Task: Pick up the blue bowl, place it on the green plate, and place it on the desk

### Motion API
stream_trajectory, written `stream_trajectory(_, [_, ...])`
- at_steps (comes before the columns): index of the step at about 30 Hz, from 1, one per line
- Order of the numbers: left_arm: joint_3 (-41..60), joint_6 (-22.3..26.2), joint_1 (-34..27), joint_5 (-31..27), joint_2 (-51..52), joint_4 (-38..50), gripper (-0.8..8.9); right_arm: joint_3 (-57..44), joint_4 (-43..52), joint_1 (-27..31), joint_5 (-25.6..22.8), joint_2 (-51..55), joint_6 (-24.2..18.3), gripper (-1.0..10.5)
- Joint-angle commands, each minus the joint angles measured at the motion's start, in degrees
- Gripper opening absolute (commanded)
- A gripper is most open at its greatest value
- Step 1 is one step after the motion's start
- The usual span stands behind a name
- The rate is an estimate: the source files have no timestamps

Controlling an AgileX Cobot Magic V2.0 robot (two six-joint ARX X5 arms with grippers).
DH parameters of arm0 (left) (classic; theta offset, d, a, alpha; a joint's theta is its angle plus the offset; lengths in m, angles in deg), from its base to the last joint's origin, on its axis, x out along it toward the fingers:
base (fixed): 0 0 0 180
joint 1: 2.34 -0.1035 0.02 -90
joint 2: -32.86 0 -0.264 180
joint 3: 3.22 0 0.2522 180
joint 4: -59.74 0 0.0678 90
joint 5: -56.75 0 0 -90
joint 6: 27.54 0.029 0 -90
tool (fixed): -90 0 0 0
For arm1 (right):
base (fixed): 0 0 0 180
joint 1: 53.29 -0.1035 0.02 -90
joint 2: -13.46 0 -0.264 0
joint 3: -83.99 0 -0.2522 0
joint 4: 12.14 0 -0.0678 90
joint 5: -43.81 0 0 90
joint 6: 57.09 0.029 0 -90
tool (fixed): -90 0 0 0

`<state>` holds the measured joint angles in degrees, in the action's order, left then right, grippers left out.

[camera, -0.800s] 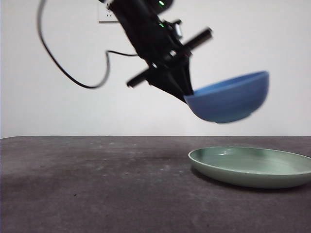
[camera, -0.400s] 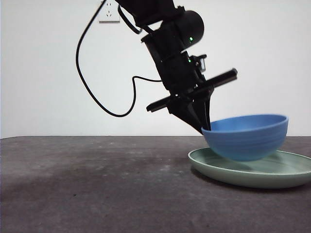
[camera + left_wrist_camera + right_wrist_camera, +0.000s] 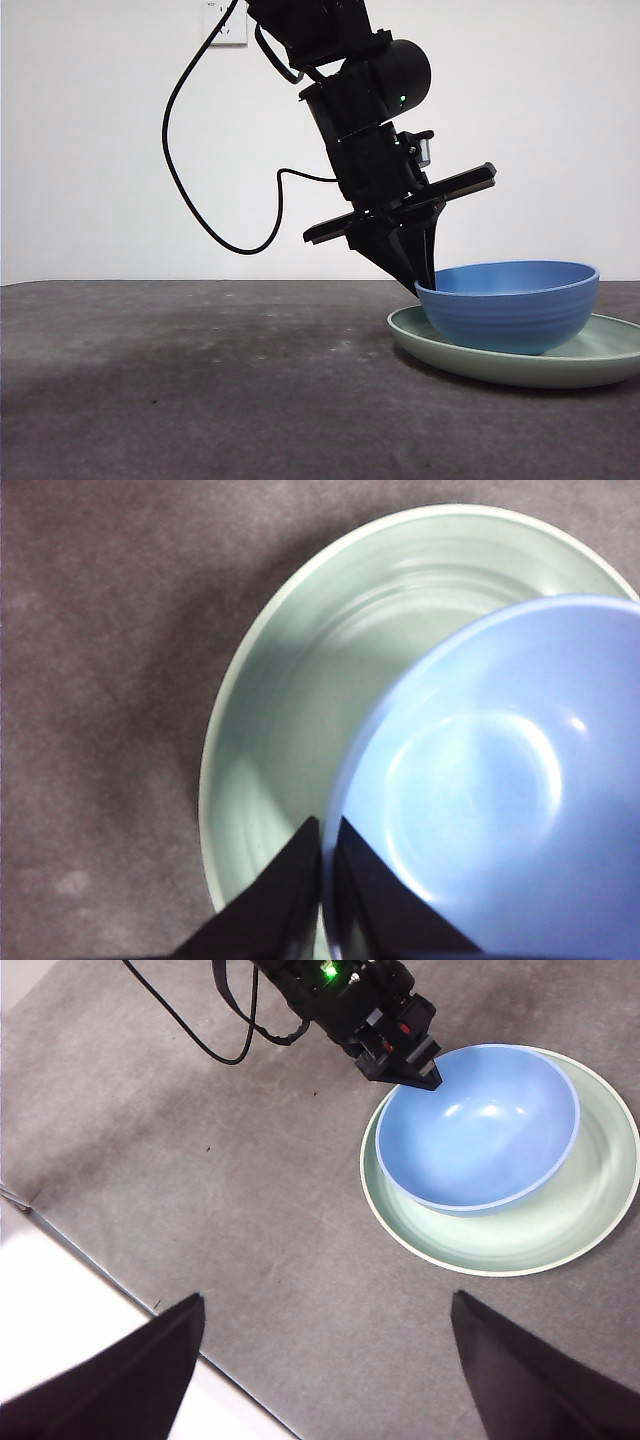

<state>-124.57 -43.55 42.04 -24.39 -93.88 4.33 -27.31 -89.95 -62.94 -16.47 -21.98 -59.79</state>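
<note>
We have lowered the blue bowl (image 3: pixel 508 305) onto the green plate (image 3: pixel 600 362), left end effector (image 3: pixel 322 880) still pinching its nine-o'clock rim; letting go of it remains.

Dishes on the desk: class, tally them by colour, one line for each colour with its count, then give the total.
Blue: 1, the blue bowl, sitting in the plate, its rim clamped by the left gripper.
Green: 1, the green plate, flat on the desk.
Total: 2 dishes.
</note>
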Motion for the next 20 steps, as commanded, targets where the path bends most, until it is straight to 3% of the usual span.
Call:
stream_trajectory(1, [-1.97, 0.35, 0.87, -0.22, -1.79, 0.46, 0.35, 1.09, 0.31, -0.09, -0.13, -0.26, 0.42, 3.9])
stream_trajectory(8, [-1.97, 0.37, 1.14, -0.22, -1.79, 0.11, 1.94, 1.09, 0.31, -0.09, -0.13, -0.26, 0.42, 3.9])
stream_trajectory(20, [-1.97, 2.08, 0.61, -0.20, 3.56, -0.50, 1.96, 1.09, 0.35, -0.09, -0.15, -0.26, 0.42, 3.9])
